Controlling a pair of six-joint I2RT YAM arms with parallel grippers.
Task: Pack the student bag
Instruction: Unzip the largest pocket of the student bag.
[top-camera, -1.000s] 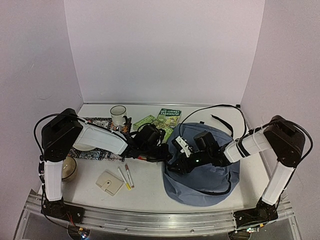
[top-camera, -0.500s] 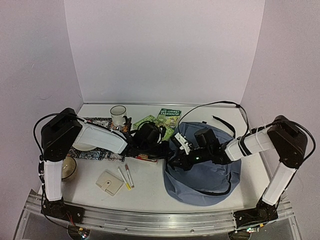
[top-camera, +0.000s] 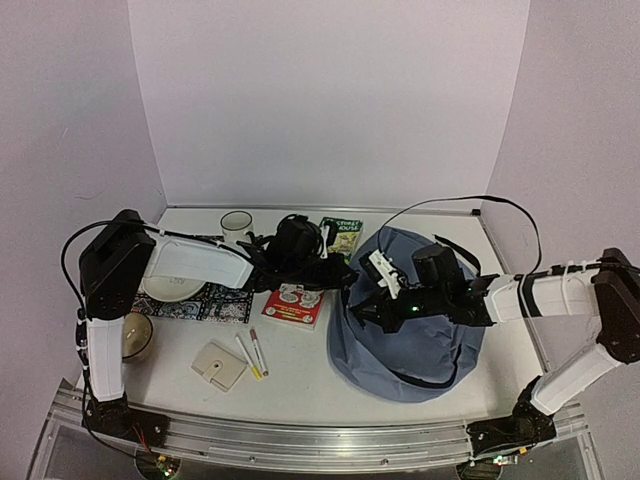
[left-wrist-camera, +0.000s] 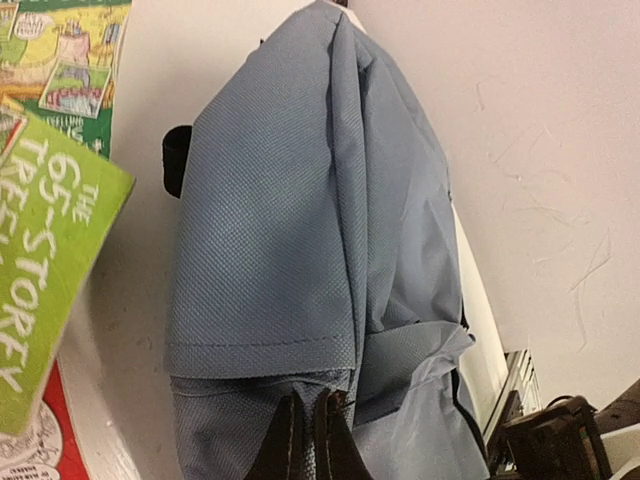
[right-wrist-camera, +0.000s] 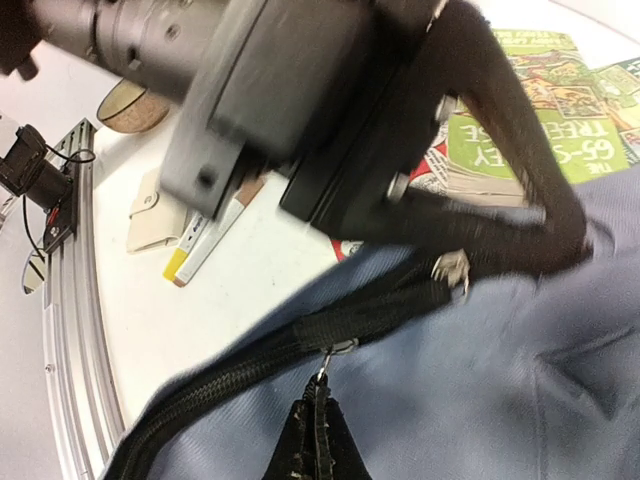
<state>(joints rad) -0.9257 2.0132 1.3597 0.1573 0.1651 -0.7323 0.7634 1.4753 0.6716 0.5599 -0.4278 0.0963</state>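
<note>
In left tool (left-wrist-camera: 305, 428), student bag (left-wrist-camera: 290, 230), cropped.

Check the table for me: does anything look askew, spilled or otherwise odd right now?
Nothing spilled or damaged. The student bag is bunched and creased at the edge where the left gripper pinches the fabric; the right gripper is shut on the zipper pull. The green book lies askew over another book.
</note>
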